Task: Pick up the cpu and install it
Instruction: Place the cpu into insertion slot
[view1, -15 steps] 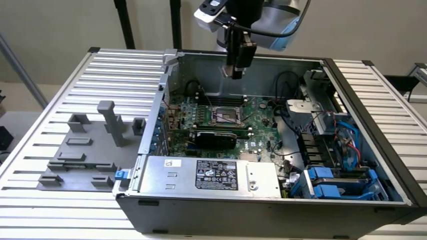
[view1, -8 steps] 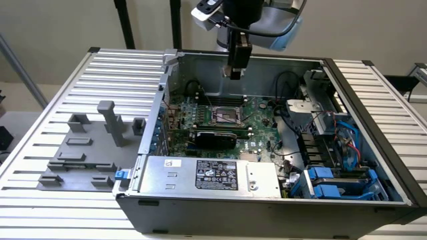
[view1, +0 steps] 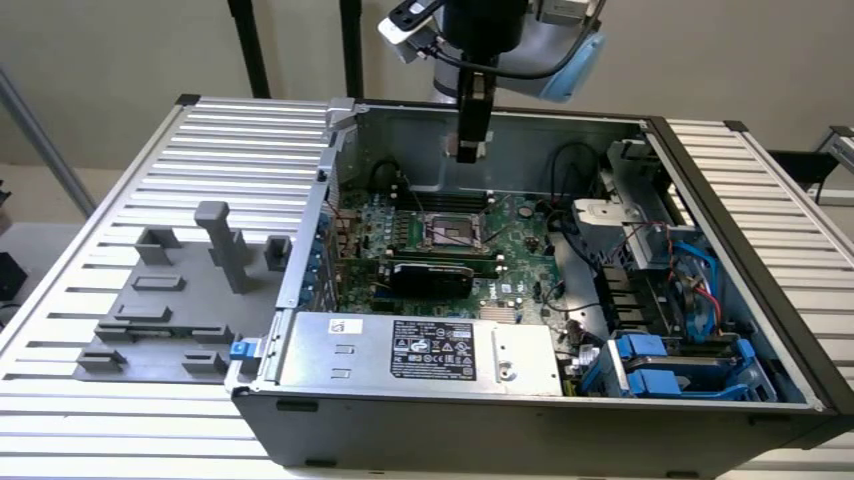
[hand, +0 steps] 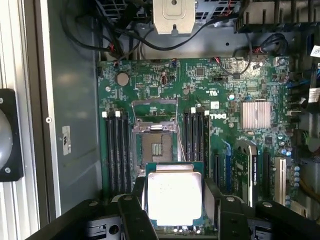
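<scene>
Gleaming silvery square cpu (hand: 174, 197), green-rimmed

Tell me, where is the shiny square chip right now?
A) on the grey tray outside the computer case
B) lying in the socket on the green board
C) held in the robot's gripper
C: in the wrist view the cpu sits clamped in the gripper, above the motherboard, while the socket stands empty.

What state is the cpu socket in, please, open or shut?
Open: the socket shows bare contacts with its frame flipped back; the cpu sits held in the gripper.
</scene>
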